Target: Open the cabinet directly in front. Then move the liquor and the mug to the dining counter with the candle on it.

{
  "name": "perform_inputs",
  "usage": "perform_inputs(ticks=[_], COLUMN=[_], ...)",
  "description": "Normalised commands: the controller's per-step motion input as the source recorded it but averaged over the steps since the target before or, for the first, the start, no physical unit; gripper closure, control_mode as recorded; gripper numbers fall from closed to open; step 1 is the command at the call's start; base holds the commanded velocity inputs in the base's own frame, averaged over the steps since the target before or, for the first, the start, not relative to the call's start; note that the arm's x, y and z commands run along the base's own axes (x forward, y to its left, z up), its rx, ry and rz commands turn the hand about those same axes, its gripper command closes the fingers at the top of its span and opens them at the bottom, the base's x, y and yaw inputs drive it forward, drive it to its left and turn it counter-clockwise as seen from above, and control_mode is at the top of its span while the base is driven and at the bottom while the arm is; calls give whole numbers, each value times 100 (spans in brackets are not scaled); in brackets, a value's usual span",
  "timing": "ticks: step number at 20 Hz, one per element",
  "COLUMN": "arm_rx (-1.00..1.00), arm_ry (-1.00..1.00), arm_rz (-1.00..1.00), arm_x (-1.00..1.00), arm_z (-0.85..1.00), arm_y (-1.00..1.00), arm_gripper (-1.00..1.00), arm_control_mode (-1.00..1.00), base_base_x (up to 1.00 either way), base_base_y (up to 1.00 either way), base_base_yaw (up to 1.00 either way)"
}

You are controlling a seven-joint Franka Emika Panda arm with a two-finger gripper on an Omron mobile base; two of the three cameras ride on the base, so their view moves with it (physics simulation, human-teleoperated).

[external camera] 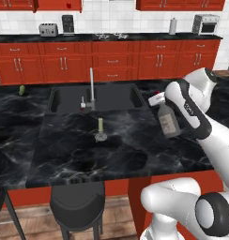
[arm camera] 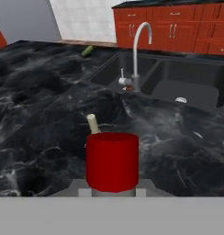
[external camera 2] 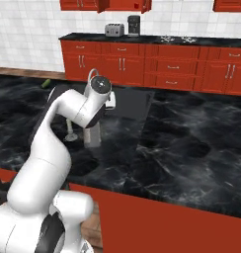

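My gripper (external camera: pixel 158 100) is shut on the neck of the liquor (external camera: pixel 169 122), a brownish-grey bottle hanging slightly tilted at the dining counter (external camera: pixel 64 154), right of the candle (external camera: pixel 101 126). Whether its base touches the marble I cannot tell. In the hand view the bottle's red cap (arm camera: pixel 112 159) sits between my fingertips, with the candle (arm camera: pixel 92 124) just beyond it. The right base view shows the liquor (external camera 2: pixel 93 134) under my wrist, beside the candle's holder (external camera 2: pixel 71 136). Far behind, the cabinet (external camera: pixel 60 4) hangs with its doors open; a small red shape inside, the mug (external camera: pixel 68 5), stands on its shelf.
A sunken sink (external camera: pixel 69 99) with a tall faucet (external camera: pixel 92 84) lies behind the candle. A green item (external camera: pixel 21 90) rests at the island's left. A dark stool (external camera: pixel 78 201) stands below the front edge. Toaster (external camera: pixel 48 29) and microwave (external camera: pixel 205 23) sit on the wall counter.
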Motion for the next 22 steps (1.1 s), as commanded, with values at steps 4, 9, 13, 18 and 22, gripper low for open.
perform_inputs(ticks=[4, 9, 13, 18, 22], arm_rx=[-1, 0, 1, 14, 17], arm_ry=[-1, -34, -51, -35, -14], arm_rz=[6, 4, 0, 0, 0], arm_x=[48, -3, -30, -12, -1], arm_z=[-50, -31, -10, -7, -1], arm_y=[10, 0, 0, 0, 0], arm_gripper=[100, 100, 100, 100, 100], arm_control_mode=[-100, -100, -100, -100, -100], base_base_x=[0, 0, 0, 0, 0], base_base_y=[0, 0, 0, 0, 0], base_base_yaw=[0, 0, 0, 0, 0])
